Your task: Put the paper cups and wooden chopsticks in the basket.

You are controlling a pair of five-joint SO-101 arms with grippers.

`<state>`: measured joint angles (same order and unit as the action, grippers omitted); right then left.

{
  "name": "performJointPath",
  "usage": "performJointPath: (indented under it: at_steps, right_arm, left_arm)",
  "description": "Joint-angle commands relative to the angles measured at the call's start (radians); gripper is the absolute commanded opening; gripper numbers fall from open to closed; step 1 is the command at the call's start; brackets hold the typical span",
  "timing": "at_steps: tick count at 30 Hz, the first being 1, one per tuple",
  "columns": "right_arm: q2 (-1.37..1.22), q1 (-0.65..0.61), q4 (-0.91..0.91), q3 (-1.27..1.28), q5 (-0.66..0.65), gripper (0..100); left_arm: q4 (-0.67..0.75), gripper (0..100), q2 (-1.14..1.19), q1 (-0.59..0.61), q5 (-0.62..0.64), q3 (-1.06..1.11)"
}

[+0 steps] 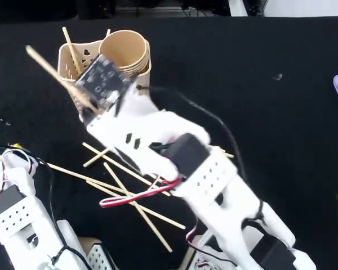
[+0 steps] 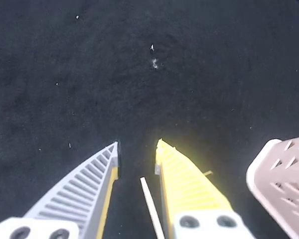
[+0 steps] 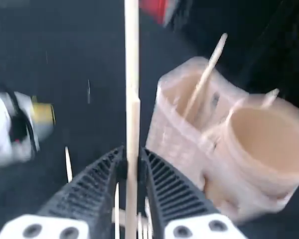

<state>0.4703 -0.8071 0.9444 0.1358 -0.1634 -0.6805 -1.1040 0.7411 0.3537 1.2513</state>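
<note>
Pinching two wooden chopsticks (image 3: 132,74) between narrow jaws, the right gripper (image 3: 132,158) hangs just beside the basket (image 1: 66,56) at the upper left of the high view. Stacked paper cups (image 1: 124,49) and two sticks (image 1: 71,50) already stand in the basket. The held sticks are not yet over the rim. The next move likely calls for swinging them above the opening, tipping them down and releasing. Loose chopsticks (image 1: 132,194) lie crossed on the black tabletop (image 1: 281,146) at lower centre. The right arm (image 1: 214,180) stretches diagonally from lower right. The left gripper (image 2: 137,149) gapes open above the tabletop.
</note>
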Motion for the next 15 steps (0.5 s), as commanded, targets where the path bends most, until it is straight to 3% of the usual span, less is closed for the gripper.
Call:
performJointPath:
  at_steps: [1,4,11,15]
  right_arm:
    - [0.004,0.025,-0.066,-0.133,0.018,1.1]
    - [-0.05,0.023,-0.244,-0.14,0.018,1.1]
    - [-0.196,0.028,-0.763,-0.143,0.018,1.1]
    - [-0.282,0.074,-0.967,-0.165,0.018,1.1]
  left_arm:
    - [0.017,13,-0.021,-0.004,0.032,0.001]
    - [0.029,13,-0.021,-0.021,0.04,0.021]
    - [0.207,13,-0.021,-0.045,0.04,0.136]
    - [0.219,13,-0.021,-0.045,0.041,0.148]
